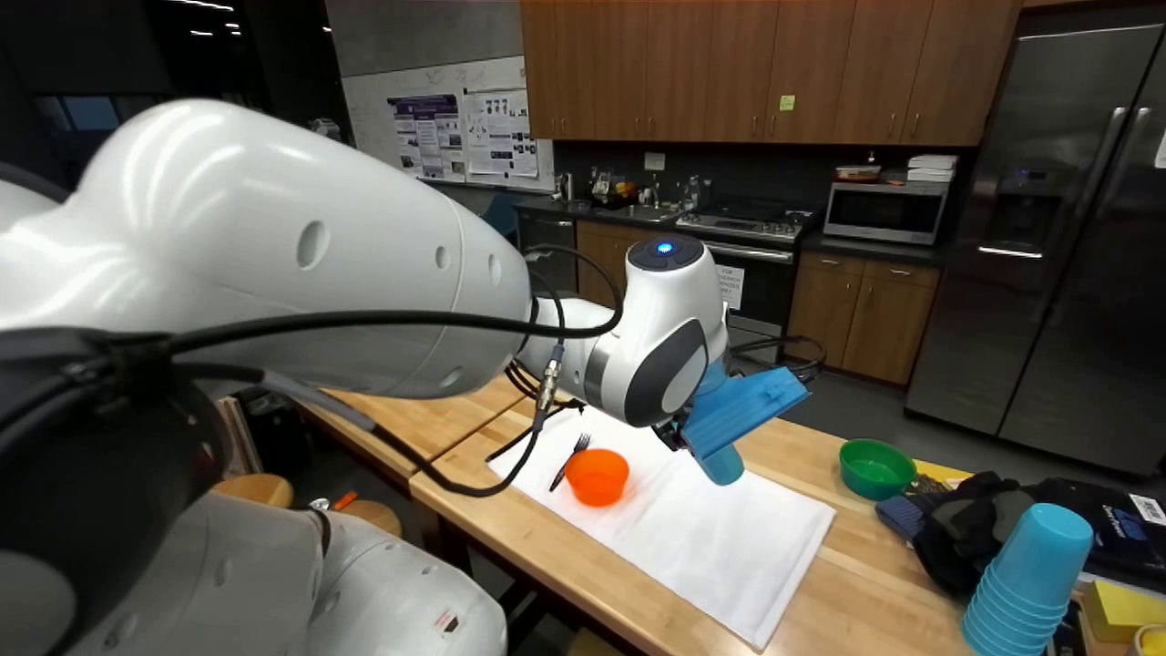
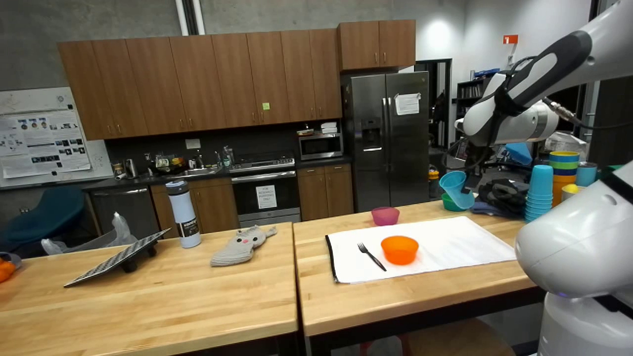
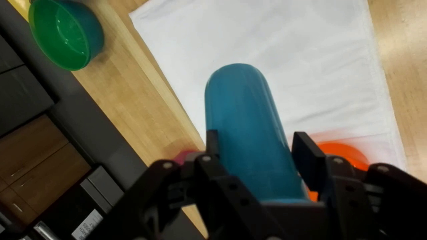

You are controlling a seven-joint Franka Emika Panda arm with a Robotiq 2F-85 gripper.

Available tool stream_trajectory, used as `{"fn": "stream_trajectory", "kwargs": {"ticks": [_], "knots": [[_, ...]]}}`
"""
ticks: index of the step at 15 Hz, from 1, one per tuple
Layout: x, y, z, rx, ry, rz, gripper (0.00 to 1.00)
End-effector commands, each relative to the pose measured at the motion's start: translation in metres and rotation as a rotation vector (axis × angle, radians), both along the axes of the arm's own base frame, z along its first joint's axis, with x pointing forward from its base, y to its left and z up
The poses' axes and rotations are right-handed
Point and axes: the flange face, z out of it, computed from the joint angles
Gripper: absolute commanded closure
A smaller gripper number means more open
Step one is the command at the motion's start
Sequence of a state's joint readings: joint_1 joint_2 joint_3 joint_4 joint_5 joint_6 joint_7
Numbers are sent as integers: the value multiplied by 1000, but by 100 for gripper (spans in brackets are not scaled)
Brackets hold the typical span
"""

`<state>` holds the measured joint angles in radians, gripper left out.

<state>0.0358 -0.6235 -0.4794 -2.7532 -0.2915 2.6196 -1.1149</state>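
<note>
My gripper (image 3: 255, 143) is shut on a blue cup (image 3: 242, 100), one finger on each side of it. In an exterior view the cup (image 2: 456, 190) hangs tilted in the air. Its lower part also shows in an exterior view (image 1: 724, 465), above a white cloth (image 1: 720, 538). An orange bowl (image 1: 597, 477) sits on the cloth, and a dark fork (image 2: 372, 256) lies beside it. A green bowl (image 3: 63, 36) stands on the table past the cloth's edge. A pink bowl (image 2: 385, 216) stands behind the cloth and is mostly hidden by my gripper in the wrist view.
A stack of blue cups (image 1: 1029, 583) stands at the table's end, beside dark clothing (image 1: 975, 528) and stacked colored cups (image 2: 564, 173). A second table holds a bottle (image 2: 184, 215), a grey knitted item (image 2: 243, 246) and a tilted dark panel (image 2: 116, 259).
</note>
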Motion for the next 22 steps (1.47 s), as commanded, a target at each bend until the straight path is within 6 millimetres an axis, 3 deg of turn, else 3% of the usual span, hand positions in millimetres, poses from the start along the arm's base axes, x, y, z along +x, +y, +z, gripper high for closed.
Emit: {"fn": "stream_trajectory", "kwargs": {"ticks": [1, 22], "knots": [[1, 3, 7, -40, 45, 21, 69], [48, 72, -31, -157, 213, 178, 69]]}}
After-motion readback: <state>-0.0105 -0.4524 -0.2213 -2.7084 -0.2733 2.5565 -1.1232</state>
